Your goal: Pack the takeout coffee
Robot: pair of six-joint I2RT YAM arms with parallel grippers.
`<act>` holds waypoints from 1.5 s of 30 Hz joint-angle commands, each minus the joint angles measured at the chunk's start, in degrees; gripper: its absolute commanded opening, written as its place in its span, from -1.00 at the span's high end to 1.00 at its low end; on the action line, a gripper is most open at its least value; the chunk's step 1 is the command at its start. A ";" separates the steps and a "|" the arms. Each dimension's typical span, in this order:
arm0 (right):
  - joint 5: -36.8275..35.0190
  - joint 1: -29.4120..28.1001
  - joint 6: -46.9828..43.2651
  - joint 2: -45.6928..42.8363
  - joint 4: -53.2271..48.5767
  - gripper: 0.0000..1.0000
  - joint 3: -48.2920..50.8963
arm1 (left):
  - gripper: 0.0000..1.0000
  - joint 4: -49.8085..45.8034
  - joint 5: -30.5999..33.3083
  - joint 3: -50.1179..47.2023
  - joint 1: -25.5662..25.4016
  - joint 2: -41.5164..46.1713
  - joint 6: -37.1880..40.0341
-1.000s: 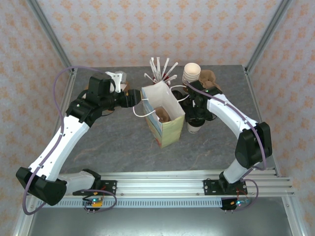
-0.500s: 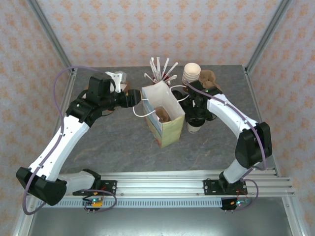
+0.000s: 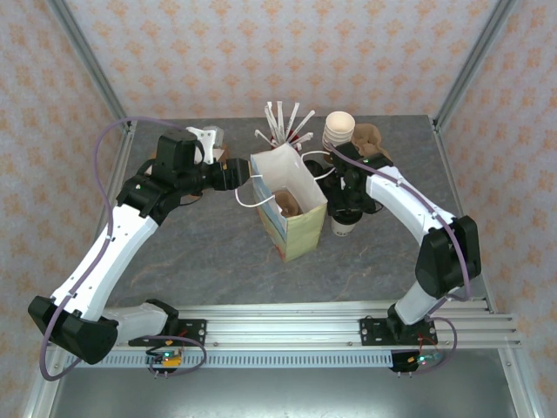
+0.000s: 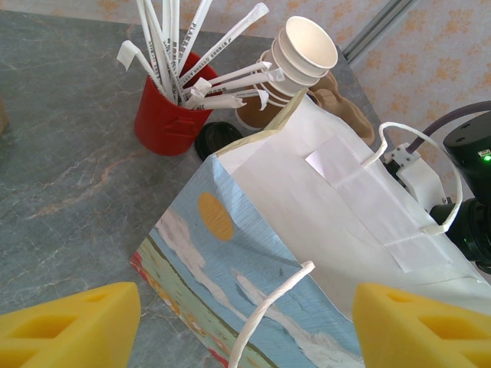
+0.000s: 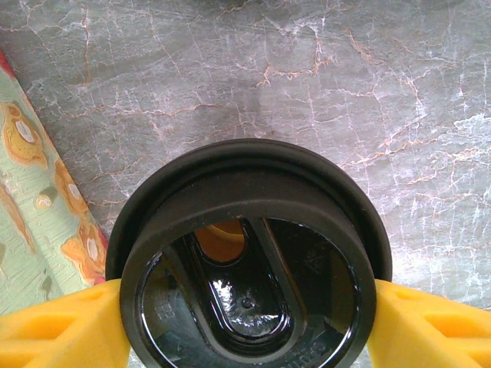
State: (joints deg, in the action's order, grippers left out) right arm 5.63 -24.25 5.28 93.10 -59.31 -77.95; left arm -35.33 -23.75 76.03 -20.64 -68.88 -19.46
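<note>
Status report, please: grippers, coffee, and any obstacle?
Left gripper open, at the bag handle. Right gripper straddling coffee lid, grip unclear. Coffee upright beside bag. Nothing between them.

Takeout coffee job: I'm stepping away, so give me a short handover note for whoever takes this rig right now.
Left gripper: open, one handle of the paper bag between its fingers, not closed on it.
Right gripper: fingers down either side of the coffee cup; can't tell whether they grip it.
Things: the bag stands upright and open on the table; the cup, lid on, stands on the table beside the bag, on the right arm's side.
Done: cup lidded, right arm lined up over it.
Left: grip and lift the cup, lower it into the bag, let go.
</note>
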 commanded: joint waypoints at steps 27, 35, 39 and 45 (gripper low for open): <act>-2.99 1.43 0.39 -1.22 -2.52 -0.22 -1.62 | -0.47 -0.61 0.08 0.80 -0.45 0.70 0.60; -6.06 2.91 1.17 -5.70 -5.80 -0.20 -4.74 | -0.47 -1.19 0.76 0.90 -0.45 0.77 0.93; -8.01 3.44 1.73 -8.03 -8.02 -0.19 -6.93 | -0.47 -1.15 1.15 0.71 -0.45 0.97 0.92; -12.65 5.44 2.34 -11.22 -10.80 -0.18 -11.00 | -0.47 -1.03 1.15 0.78 -0.45 0.77 0.83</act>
State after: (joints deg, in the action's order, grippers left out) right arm -1.87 -19.94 6.66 83.88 -66.24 -86.32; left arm -35.35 -23.53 76.03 -20.64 -68.88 -19.46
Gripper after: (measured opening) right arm 0.607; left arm 0.734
